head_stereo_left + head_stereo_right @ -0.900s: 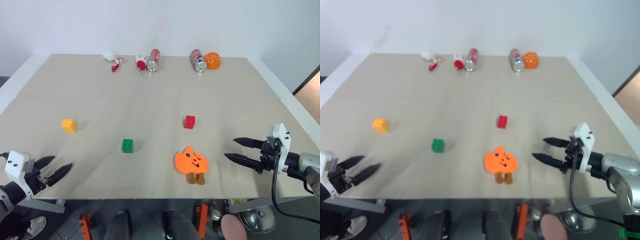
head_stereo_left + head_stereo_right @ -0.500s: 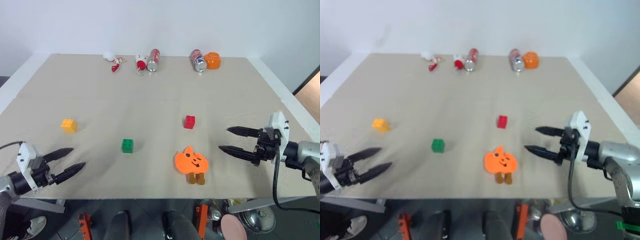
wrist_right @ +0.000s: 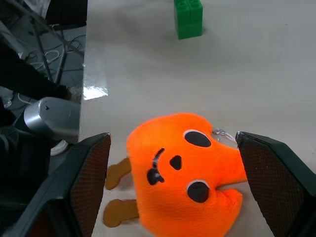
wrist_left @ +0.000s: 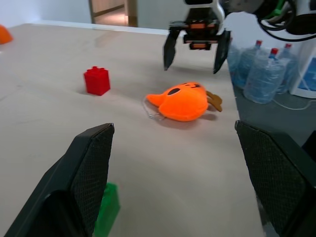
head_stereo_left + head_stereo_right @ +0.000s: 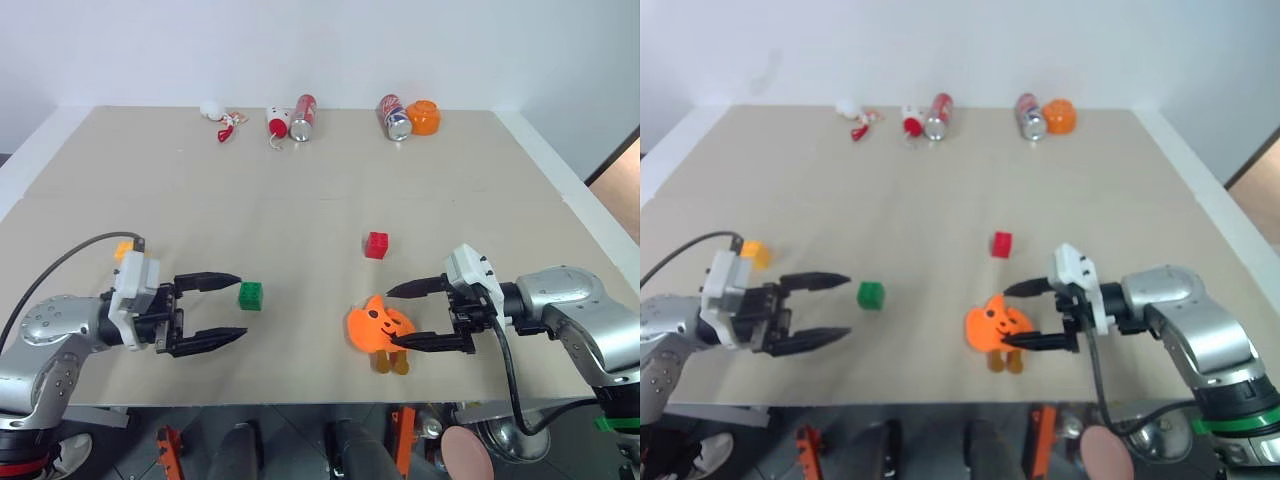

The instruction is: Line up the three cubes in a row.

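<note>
Three small studded plastic cubes lie scattered on the pale bench (image 5: pixel 300 210), none yet in a row. In the left eye view the green cube (image 5: pixel 251 295) sits left of centre, the red cube (image 5: pixel 377 244) is right of centre and a little higher in the frame, and the yellow-orange cube (image 5: pixel 123 249) is at the left, partly hidden behind the left arm's white wrist block.

The left gripper (image 5: pixel 227 307) hangs well above the bench with its jaws wide apart and empty, the green cube just beside its upper finger. The right gripper (image 5: pixel 403 315) also has its jaws spread and holds nothing; they straddle the flat orange plush pumpkin-face toy (image 5: pixel 379 328) at lower centre.

Several things could go wrong from here. If the right jaws close where they are, they would likely catch the pumpkin toy, not a cube, or shove it across the bench. The red cube is near that toy, so a sweep toward it might drag the plush along and knock the cube askew. On the left, the green cube lies off the gap's midline; closing without centring may flick it away. The half-hidden yellow-orange cube could be nudged by the left arm.
</note>
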Controlling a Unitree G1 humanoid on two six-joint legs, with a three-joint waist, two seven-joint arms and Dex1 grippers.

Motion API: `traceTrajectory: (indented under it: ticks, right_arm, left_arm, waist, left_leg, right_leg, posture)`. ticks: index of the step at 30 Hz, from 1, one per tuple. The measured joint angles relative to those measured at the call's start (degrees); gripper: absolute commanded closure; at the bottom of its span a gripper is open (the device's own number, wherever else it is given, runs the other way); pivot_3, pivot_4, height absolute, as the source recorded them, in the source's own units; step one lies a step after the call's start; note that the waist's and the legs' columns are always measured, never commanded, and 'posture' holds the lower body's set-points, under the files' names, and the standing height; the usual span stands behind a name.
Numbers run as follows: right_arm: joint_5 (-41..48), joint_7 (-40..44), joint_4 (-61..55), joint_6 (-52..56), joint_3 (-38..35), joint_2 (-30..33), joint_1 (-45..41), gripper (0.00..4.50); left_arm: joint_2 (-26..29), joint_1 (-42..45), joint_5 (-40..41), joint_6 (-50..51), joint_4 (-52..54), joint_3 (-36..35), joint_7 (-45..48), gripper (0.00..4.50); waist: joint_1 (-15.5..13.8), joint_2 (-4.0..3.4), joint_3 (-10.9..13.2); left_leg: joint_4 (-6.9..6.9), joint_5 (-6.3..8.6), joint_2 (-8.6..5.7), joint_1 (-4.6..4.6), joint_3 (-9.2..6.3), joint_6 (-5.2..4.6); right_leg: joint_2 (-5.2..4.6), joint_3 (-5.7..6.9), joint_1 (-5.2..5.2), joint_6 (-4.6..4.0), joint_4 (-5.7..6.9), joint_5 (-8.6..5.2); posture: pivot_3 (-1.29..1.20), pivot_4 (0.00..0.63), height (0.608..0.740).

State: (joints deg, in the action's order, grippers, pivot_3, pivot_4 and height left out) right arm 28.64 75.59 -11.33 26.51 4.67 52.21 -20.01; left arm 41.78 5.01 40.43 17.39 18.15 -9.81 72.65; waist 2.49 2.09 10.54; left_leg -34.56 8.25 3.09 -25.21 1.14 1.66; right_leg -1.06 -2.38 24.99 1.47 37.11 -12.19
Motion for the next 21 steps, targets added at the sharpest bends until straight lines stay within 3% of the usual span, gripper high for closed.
traceTrajectory:
  ticks: [7, 12, 18, 19, 21]
  right_arm:
    - [-4.3, 1.8, 2.3, -3.1, 4.7, -1.6, 0.4, 0.31]
    - [-6.4, 1.4, 5.5, -5.3, 5.6, -3.3, 0.4, 1.78]
    - [-6.9, 0.6, 7.6, -6.8, 5.4, -4.3, 0.4, 3.93]
    - [-6.9, 0.6, 7.6, -6.8, 5.3, -4.3, 0.6, 4.21]
    - [-6.7, 0.2, 7.6, -6.5, 4.5, -4.3, 1.2, 4.21]
  left_arm:
    - [-0.1, 0.0, -0.4, 0.0, 1.3, 2.9, 0.2, 0.44]
    - [-0.5, 1.7, -0.8, 0.0, 1.4, 4.6, -0.1, 0.40]
    - [-1.1, 3.2, -1.3, 0.0, 1.4, 5.6, -0.6, 0.40]
    - [-1.3, 3.2, -1.3, 0.0, 1.4, 5.6, -0.7, 0.40]
    - [-1.8, 3.5, -1.4, 0.0, 1.4, 6.0, -0.8, 0.40]
  waist:
    - [0.0, 0.00, 0.0]
    - [0.0, 0.01, 0.0]
    - [0.0, 0.01, 0.0]
    - [0.0, 0.02, 0.0]
    - [0.0, 0.02, 0.0]
  left_leg:
    - [-0.12, -0.01, 0.01, 0.04, 0.04, -0.01]
    - [-0.41, -0.01, 0.01, 0.05, 0.06, 0.00]
    - [-0.49, -0.01, 0.01, 0.08, 0.09, -0.01]
    - [-0.49, -0.01, 0.01, 0.08, 0.09, -0.01]
    - [-0.49, -0.01, 0.01, 0.08, 0.09, -0.01]
  right_leg:
    - [0.03, -0.13, -0.03, 0.00, 0.00, 0.00]
    - [0.01, -0.14, -0.14, 0.00, 0.00, 0.00]
    - [0.00, -0.18, -0.20, 0.01, 0.00, 0.01]
    - [0.01, -0.18, -0.20, 0.01, 0.00, 0.01]
    - [0.01, -0.18, -0.22, 0.02, 0.00, 0.02]
  posture:
    - [0.00, 0.150, 0.740]
    - [0.00, 0.150, 0.740]
    - [0.00, 0.150, 0.740]
    - [0.00, 0.150, 0.740]
    - [0.00, 0.150, 0.740]
